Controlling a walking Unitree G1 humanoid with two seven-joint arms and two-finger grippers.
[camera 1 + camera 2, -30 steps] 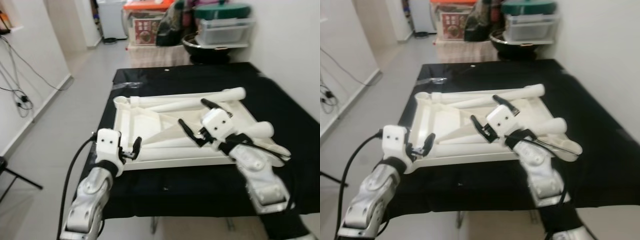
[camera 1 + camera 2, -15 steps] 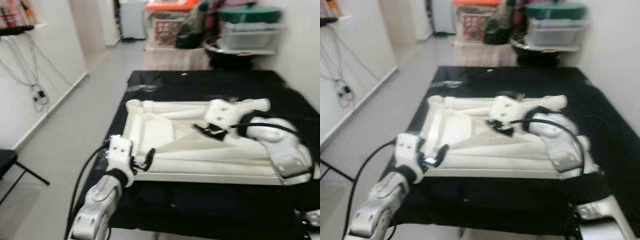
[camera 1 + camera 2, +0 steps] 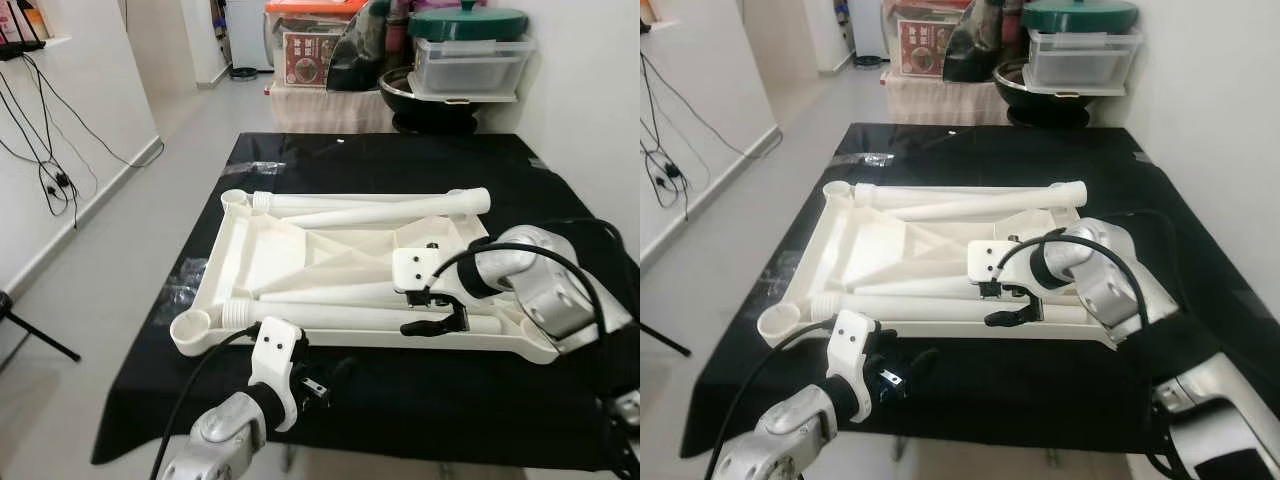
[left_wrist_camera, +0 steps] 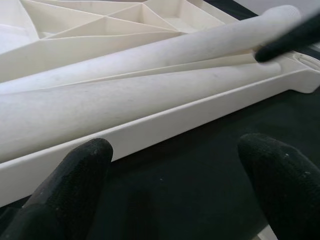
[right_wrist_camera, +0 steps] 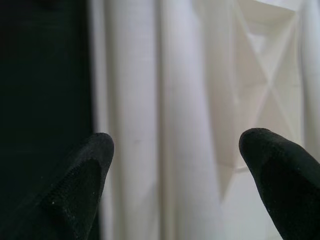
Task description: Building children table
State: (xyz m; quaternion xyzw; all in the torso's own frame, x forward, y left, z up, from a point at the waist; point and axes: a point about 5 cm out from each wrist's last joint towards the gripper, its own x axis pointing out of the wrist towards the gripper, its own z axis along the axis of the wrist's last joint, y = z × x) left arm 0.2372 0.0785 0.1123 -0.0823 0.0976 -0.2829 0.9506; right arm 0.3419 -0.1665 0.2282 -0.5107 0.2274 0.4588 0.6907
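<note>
A white plastic children's table top (image 3: 290,250) lies upside down, ribbed underside facing up, in the middle of a tabletop (image 3: 400,160) covered in black cloth. Four white round legs can be counted lying loose inside this upturned panel: two (image 3: 370,205) along its far edge and two (image 3: 330,312) along its near edge; empty round sockets show at its two left corners. The right gripper (image 3: 432,318) hovers just above the two near legs, toward the panel's right end, its jaws spread wide and holding nothing. The left gripper (image 3: 312,385) sits over the black cloth just in front of the panel's near rim, also with jaws wide and empty, pointing toward that rim. The step in hand appears to be picking up one near leg. To do it well, the right gripper should probably lower squarely over a single leg, so the jaws straddle that leg alone and not its neighbour, close near the leg's middle for balance, then lift clear of the rim. The left gripper could steady the panel's near edge so it does not slide.
</note>
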